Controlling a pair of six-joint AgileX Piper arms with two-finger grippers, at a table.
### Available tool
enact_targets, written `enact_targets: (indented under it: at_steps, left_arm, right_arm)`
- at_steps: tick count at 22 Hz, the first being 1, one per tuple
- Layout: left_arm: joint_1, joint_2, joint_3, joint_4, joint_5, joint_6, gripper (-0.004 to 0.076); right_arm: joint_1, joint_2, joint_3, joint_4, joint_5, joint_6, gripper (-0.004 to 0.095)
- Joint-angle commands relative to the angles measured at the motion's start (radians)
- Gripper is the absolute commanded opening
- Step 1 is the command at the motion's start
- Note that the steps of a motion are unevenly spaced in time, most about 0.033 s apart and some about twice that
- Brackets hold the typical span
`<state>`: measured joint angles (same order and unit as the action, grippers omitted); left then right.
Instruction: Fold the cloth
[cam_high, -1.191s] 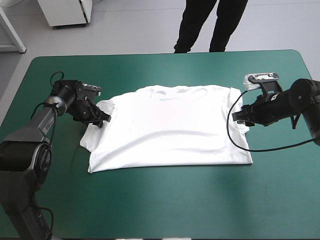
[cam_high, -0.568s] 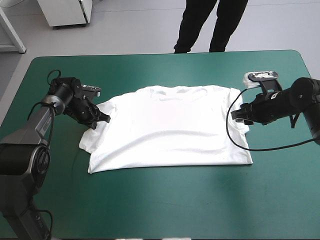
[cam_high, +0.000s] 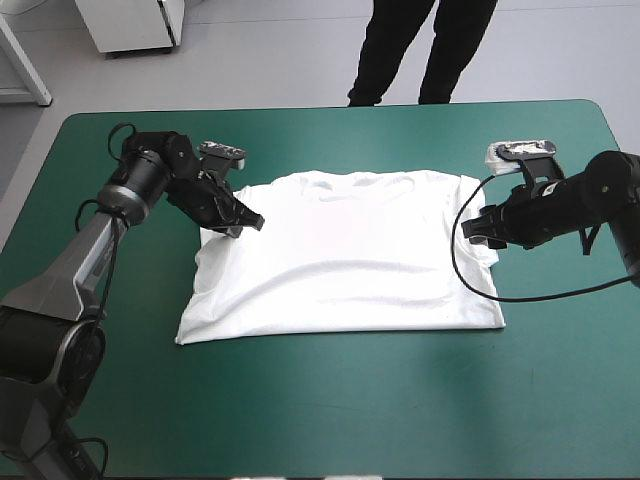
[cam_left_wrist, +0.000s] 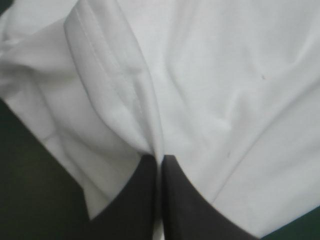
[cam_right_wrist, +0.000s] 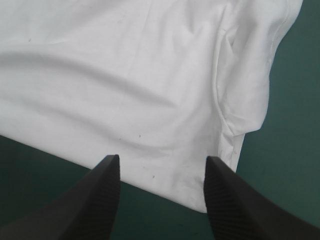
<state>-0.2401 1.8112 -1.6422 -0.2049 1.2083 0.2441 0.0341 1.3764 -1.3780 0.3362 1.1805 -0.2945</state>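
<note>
The white T-shirt (cam_high: 340, 260) lies spread flat in the middle of the teal-green table, collar toward the far edge. My left gripper (cam_high: 248, 222) is at the shirt's left shoulder, shut on the left sleeve, which is pulled in over the body. In the left wrist view the black fingers (cam_left_wrist: 145, 190) meet in a point, and a raised ridge of T-shirt (cam_left_wrist: 135, 110) runs into them. My right gripper (cam_high: 471, 233) hovers over the right sleeve. Its gripper (cam_right_wrist: 162, 164) stands open above the shirt's edge, with the right sleeve (cam_right_wrist: 250, 85) just ahead and nothing held.
Bare teal-green cover (cam_high: 340, 400) stretches from the shirt's hem to the table's front edge. A narrower strip of cover (cam_high: 320, 135) runs beyond the collar to the far edge.
My left gripper shut on the left sleeve and carried it up and rightward over the shirt's body. The sleeve no longer sticks out to the left. The right arm has hardly moved.
</note>
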Motion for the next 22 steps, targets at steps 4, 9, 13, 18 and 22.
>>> enact_targets:
  at_steps: [4,9,13,18,22]
  left_arm:
    - [-0.029,0.065,-0.03,-0.037,-0.031,-0.01,-0.0022]
    - [-0.029,0.14,-0.03,-0.042,-0.054,-0.008,-0.0022]
    - [-0.029,0.169,-0.03,-0.054,-0.06,0.002,-0.0021]
    - [-0.029,0.136,-0.058,-0.138,0.022,0.03,0.0092]
    - [-0.026,0.007,-0.071,-0.097,0.071,0.02,0.0256]
  right_arm:
    - [-0.005,-0.032,-0.032,0.03,-0.004,-0.019,0.0486]
    - [-0.005,-0.032,-0.032,0.032,-0.004,-0.019,0.0486]
    - [-0.005,-0.032,-0.032,0.034,-0.004,-0.019,0.0486]
    - [-0.005,-0.034,-0.032,0.036,0.0,-0.023,0.0487]
    - [-0.005,-0.052,-0.032,0.036,0.007,-0.03,0.0487]
